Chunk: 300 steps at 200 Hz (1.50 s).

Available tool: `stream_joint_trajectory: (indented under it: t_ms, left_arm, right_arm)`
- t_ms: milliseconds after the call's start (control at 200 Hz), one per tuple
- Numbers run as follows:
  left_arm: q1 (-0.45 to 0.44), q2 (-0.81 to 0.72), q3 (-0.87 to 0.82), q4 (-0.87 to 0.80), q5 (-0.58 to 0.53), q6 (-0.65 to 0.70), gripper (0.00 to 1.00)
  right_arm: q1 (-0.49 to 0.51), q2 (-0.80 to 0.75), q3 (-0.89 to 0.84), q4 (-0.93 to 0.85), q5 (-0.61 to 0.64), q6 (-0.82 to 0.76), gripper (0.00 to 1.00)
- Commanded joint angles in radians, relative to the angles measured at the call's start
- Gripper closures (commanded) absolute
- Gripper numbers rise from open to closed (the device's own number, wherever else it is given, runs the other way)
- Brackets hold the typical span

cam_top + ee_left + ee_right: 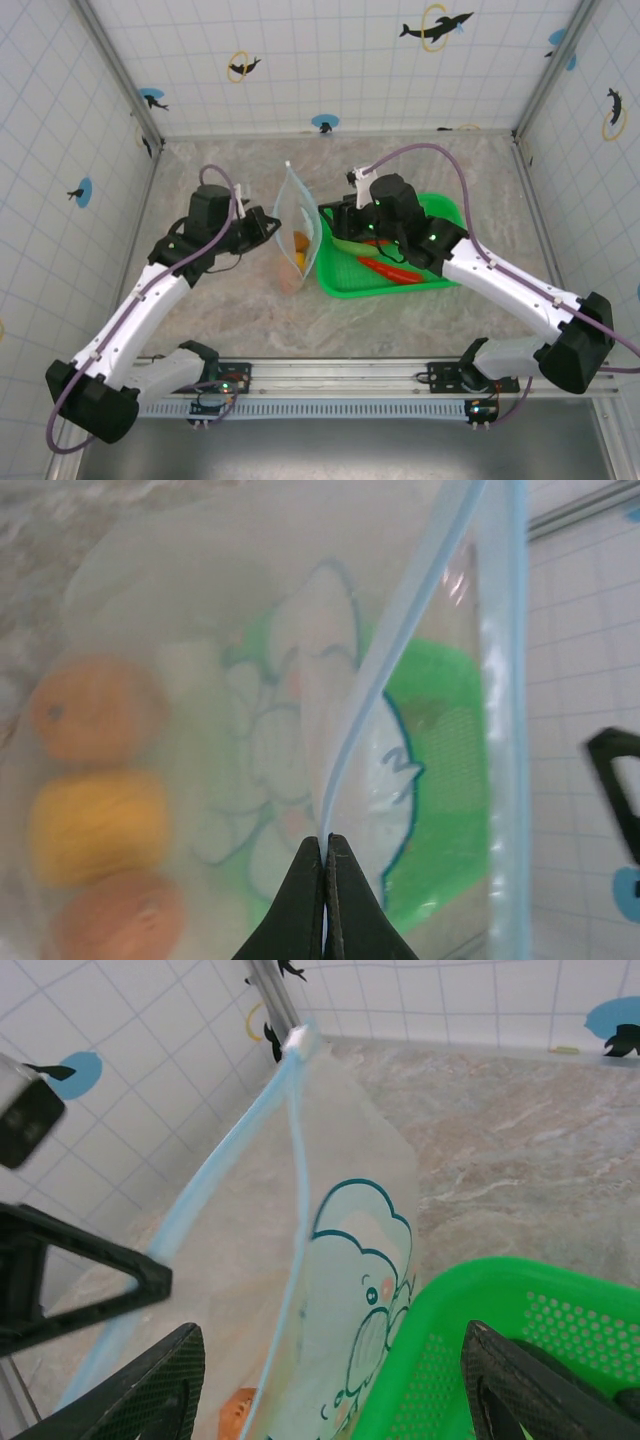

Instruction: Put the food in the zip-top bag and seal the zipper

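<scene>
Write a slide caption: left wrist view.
Left tool pinches clear elephant-print plastic bag's blue edge; three round orange-yellow toy fruits inside.

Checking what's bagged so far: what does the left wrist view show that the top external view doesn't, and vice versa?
Left wrist: the left gripper pinched shut on the pale blue zipper strip, plus the light-blue elephant print. Top external: a red toy chili lying in the green mesh basket. Shared: the clear plastic zip-top bag, the basket, and three round toy foods inside it: orange, yellow, brownish-orange.
</scene>
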Motion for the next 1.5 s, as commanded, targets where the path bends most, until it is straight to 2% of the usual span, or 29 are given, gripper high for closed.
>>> stream_joint_trajectory:
  t_ms: [0,335,550,666,801,1046,1496]
  left_arm:
    - [0.004,-0.033,0.008,0.028,-0.013,0.011,1.00]
    - [0.004,-0.029,0.217,-0.083,-0.056,0.065,1.00]
    - [0.004,-0.015,0.281,-0.165,-0.062,0.073,1.00]
    - [0.004,-0.010,0.278,-0.194,-0.056,0.086,1.00]
    - [0.003,-0.011,0.240,-0.200,-0.061,0.098,1.00]
    - [0.004,0.000,0.229,-0.186,-0.055,0.119,1.00]
    - [0.004,-0.025,0.209,-0.147,-0.025,0.131,1.00]
  right_arm:
    - [-0.021,-0.034,0.001,-0.038,0.041,-0.010,0.30]
    - [-0.134,0.017,-0.049,-0.199,0.080,0.016,0.31]
    - [-0.220,0.066,-0.112,-0.228,0.037,0.048,0.31]
    - [-0.214,0.123,-0.109,-0.255,0.068,-0.019,0.31]
    - [-0.204,0.193,-0.112,-0.254,-0.016,-0.067,0.31]
    - [-0.179,0.333,-0.081,-0.259,-0.039,-0.099,0.32]
    - [-0.096,0.589,0.115,-0.332,0.113,-0.192,0.32]
